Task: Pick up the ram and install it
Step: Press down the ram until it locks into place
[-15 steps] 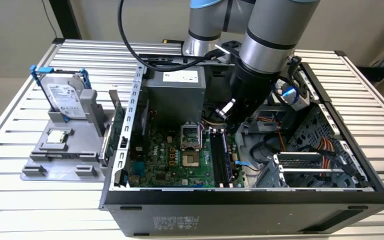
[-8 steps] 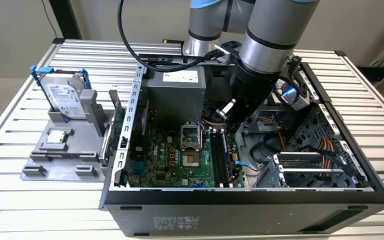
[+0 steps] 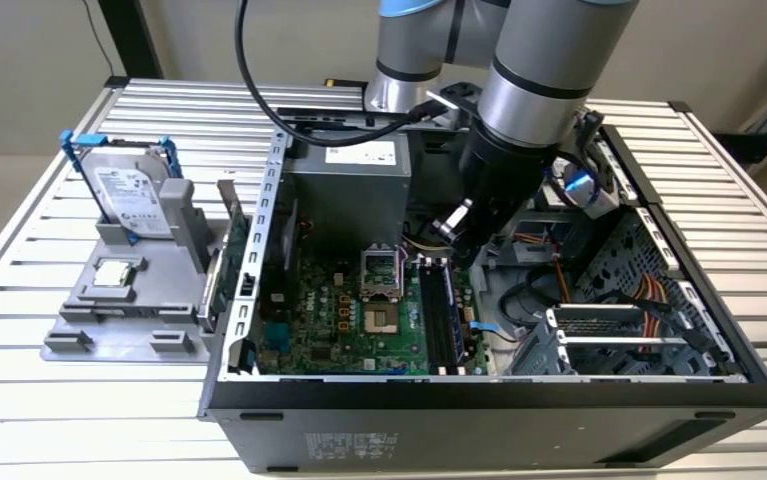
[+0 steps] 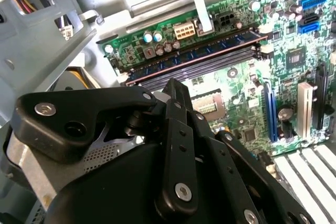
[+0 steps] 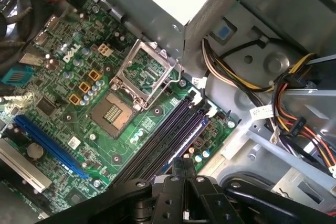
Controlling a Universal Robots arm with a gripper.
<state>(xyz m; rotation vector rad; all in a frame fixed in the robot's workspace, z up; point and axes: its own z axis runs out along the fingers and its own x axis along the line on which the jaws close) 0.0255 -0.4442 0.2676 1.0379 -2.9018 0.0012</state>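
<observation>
The ram (image 4: 210, 50): where do you make it out, and how would you treat it?

— As far as you can judge, it stands on edge in one of the long memory slots (image 5: 157, 140) of the motherboard (image 3: 343, 310), a slim dark blue-green strip with a row of flat black chips. In the exterior view it is the bluish stick (image 3: 439, 305) just beside the CPU socket (image 3: 380, 290).

— Heavy? Delicate?

— Light and stiff, I'd say, but brittle: a thin board that will not forgive bending or a skewed push. Take it by the long bare edges or the short ends, never by the chips or the contact edge. The faces are smooth, so a light pinch could slip.

— And the gripper (image 4: 176, 85)?

— Its black fingers are closed together right above the slots, with nothing visible between them. You can't tell whether the tips touch the stick.

— Around it?

— Glossy green board studded with small round capacitors, hard black plastic slots, a shiny metal socket frame, then the grey sheet-metal case (image 3: 490, 395) with bundled coloured wires.
</observation>
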